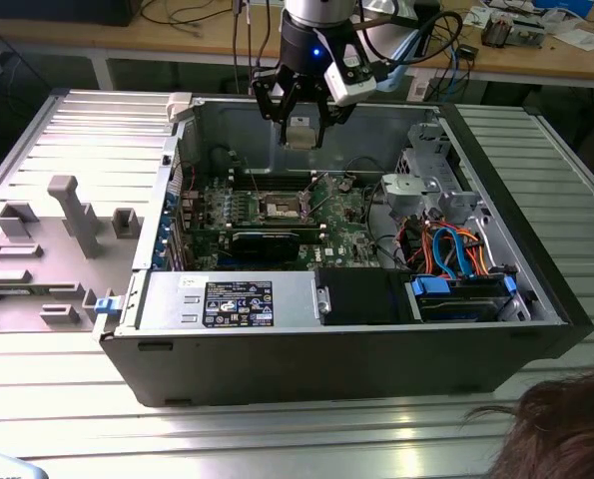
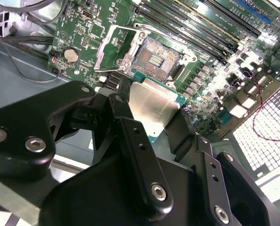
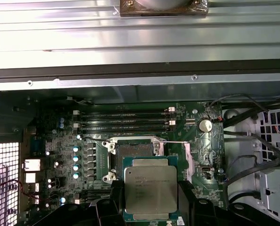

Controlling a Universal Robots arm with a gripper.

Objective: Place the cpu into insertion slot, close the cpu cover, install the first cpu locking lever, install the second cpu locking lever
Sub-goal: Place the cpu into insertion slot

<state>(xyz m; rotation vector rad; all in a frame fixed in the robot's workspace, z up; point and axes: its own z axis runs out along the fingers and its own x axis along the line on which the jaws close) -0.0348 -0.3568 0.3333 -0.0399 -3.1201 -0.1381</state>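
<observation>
My gripper (image 1: 301, 130) hangs above the open computer case, shut on the cpu (image 1: 301, 132), a flat square chip with a dull silvery top. In both wrist views the cpu (image 2: 151, 108) (image 3: 150, 188) sits between the black fingers (image 2: 125, 122), held by two opposite edges. Below it on the green motherboard (image 1: 341, 235) lies the insertion slot (image 2: 154, 59) (image 1: 285, 207), uncovered, its dark brownish centre showing. The cpu partly overlaps the insertion slot (image 3: 132, 151) in the first wrist view. The cpu cover (image 2: 110, 47), a silvery frame, stands swung open beside the slot.
Long memory slots (image 3: 123, 120) run beside the socket, and a black card (image 1: 267, 239) lies on its other side. The case's metal walls (image 1: 227, 130) ring the board. A drive cage with orange and blue cables (image 1: 446, 244) stands at the exterior view's right. A grey fixture plate (image 1: 47, 239) lies outside at its left.
</observation>
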